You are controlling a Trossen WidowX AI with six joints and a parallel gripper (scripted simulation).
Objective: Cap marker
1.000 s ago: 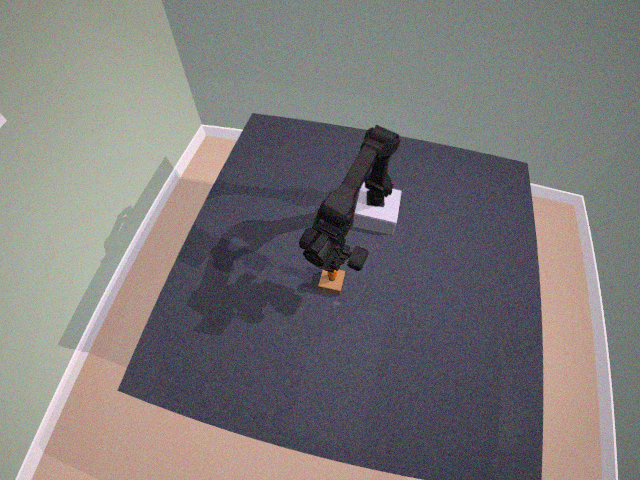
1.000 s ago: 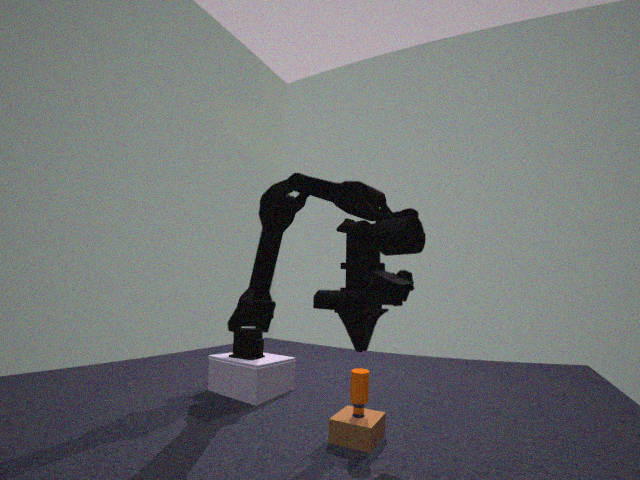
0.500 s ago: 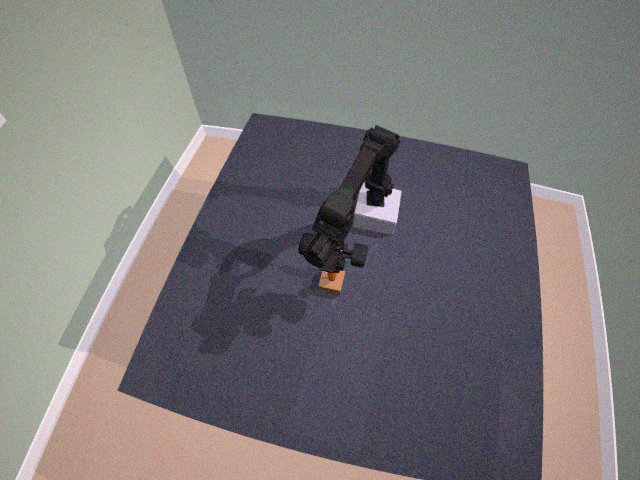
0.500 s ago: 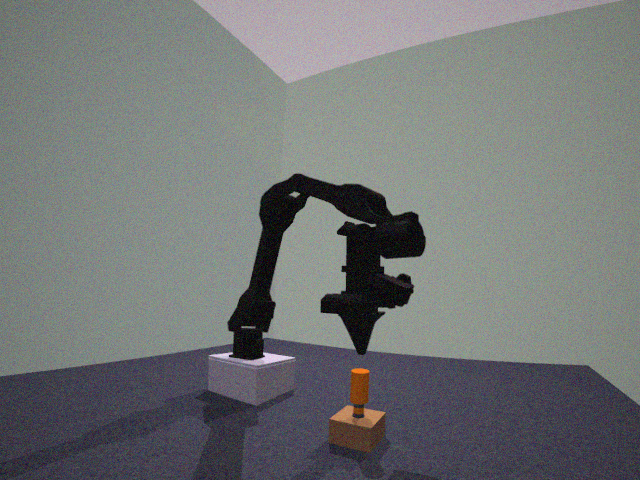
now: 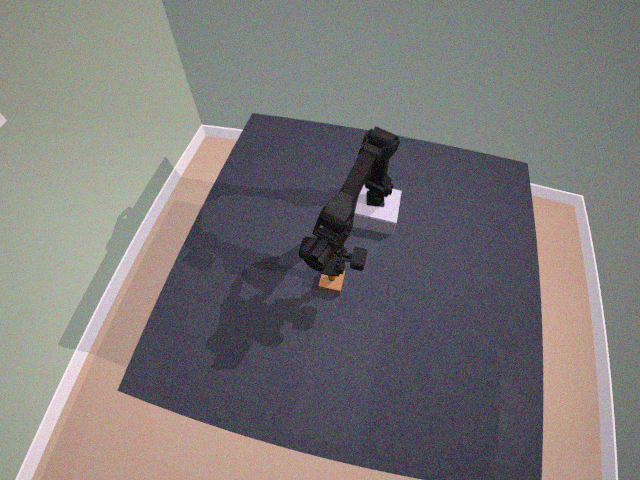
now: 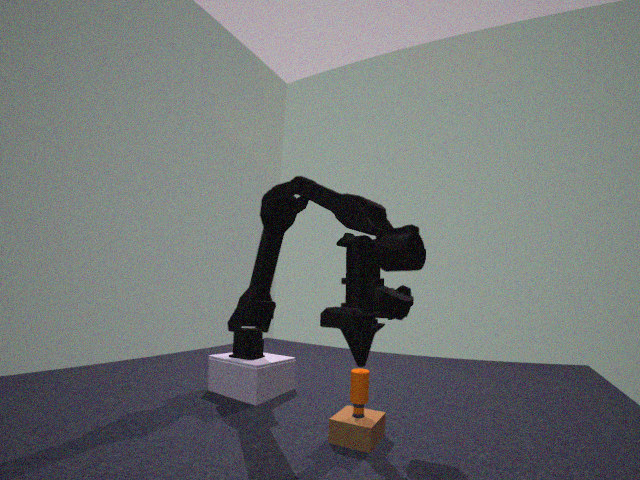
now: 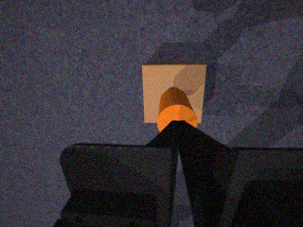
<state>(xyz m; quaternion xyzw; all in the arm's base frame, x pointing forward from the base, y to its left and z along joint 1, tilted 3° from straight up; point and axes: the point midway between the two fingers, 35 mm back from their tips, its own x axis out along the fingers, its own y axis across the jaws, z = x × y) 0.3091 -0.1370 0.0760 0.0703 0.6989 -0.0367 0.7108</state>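
The orange cap (image 6: 359,386) (image 7: 176,113) stands upright on the marker (image 6: 358,411). A short stretch of the marker, with dark bands and orange between them, shows below the cap. The marker stands in the tan holder block (image 5: 330,286) (image 6: 349,434) (image 7: 155,85). My gripper (image 6: 361,365) (image 7: 177,126) is shut and empty, pointing straight down with its fingertips together just above the cap's top. In the wrist view the tips overlap the near part of the cap's top. Whether they touch it is unclear. In the top view the arm hides the fingertips and most of the cap.
The arm's white base box (image 5: 376,225) (image 6: 232,381) stands behind the holder block. The arm arches from it over the dark mat (image 5: 444,330). A pale raised edge (image 5: 594,289) runs along the sides of the table. Arm shadows fall around the block.
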